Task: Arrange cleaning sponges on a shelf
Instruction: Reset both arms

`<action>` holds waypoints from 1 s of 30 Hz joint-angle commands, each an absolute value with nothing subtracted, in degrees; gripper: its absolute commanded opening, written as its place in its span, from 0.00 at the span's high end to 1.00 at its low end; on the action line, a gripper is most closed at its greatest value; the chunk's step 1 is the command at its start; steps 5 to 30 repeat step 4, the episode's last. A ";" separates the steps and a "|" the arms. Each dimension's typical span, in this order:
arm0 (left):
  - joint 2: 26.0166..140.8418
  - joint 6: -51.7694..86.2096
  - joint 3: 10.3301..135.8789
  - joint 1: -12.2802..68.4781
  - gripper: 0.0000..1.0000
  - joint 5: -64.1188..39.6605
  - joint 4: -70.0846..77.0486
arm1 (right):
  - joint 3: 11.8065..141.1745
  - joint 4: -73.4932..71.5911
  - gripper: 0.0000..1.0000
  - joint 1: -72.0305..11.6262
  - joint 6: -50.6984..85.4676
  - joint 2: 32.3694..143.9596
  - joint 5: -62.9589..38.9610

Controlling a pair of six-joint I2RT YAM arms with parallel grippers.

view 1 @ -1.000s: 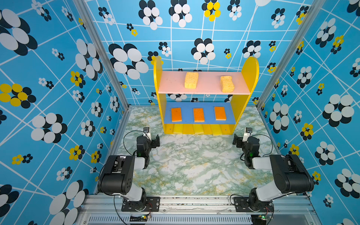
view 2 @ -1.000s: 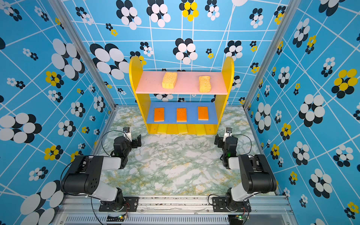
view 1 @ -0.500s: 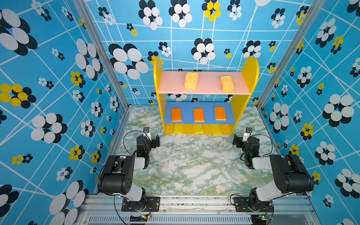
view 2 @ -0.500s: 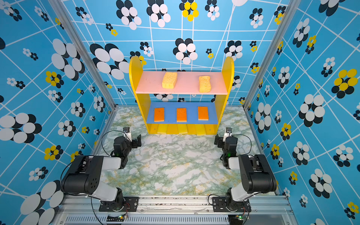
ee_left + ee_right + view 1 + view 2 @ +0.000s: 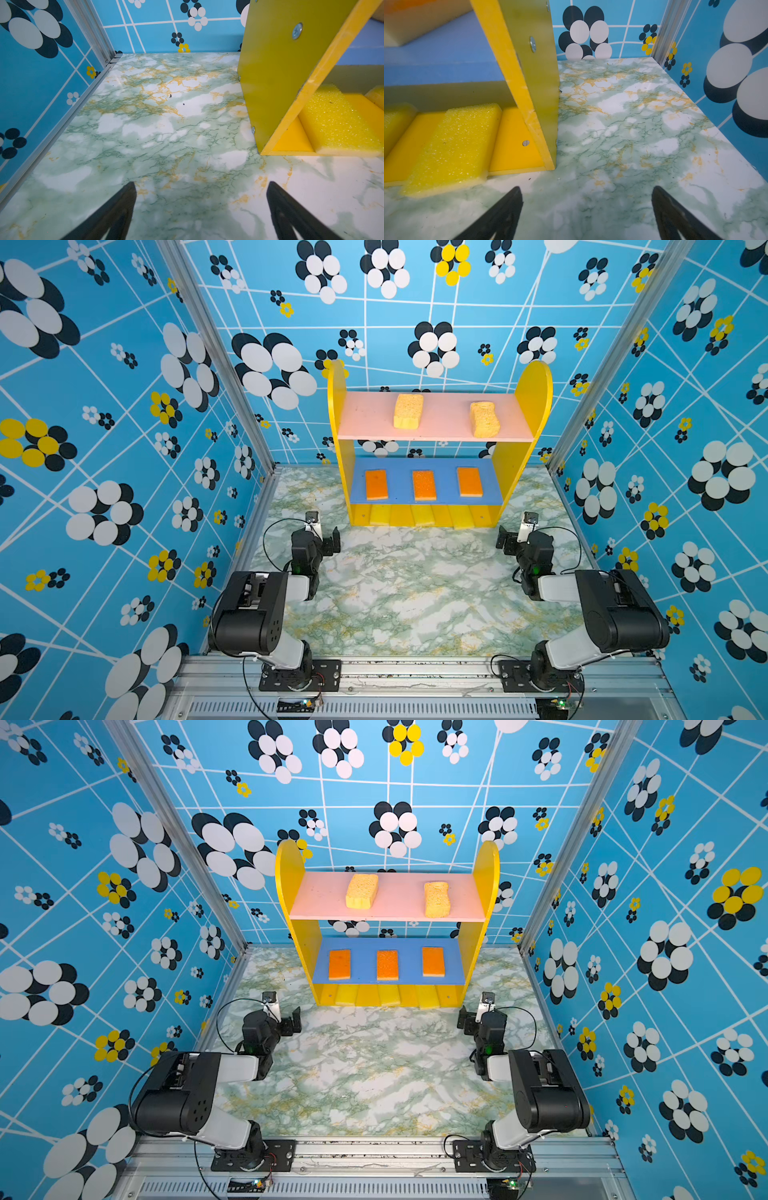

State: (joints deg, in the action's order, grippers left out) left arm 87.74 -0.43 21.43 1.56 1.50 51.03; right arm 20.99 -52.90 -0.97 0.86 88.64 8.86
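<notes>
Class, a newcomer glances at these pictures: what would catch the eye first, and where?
The yellow-sided shelf at the back of the marble table: two tan sponges on its pink top board, three orange sponges in a row on the blue board below. Loud blue flowered walls surround it; the left gripper and right gripper rest open in front.

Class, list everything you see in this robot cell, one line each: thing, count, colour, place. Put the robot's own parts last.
shelf: one, yellow sides, pink and blue boards, back of the table
tan sponges: two, tan, apart on the pink top board
orange sponges: three, orange, in a row on the blue middle board
yellow sponges: three, yellow, on the yellow base
table: one, green and white marble
walls: three, blue, flower print, around the table
left gripper: one, black, open, empty, near the shelf's left corner
right gripper: one, black, open, empty, near the shelf's right corner
</notes>
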 commanded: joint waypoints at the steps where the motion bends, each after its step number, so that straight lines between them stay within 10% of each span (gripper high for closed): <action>1: 88.51 0.35 22.29 1.41 0.01 1.78 51.42 | 22.06 -52.16 0.01 -0.96 1.41 88.76 8.35; 30: 88.51 0.27 22.22 1.42 0.01 1.68 51.48 | 22.09 -52.19 0.01 -0.97 1.42 88.77 8.35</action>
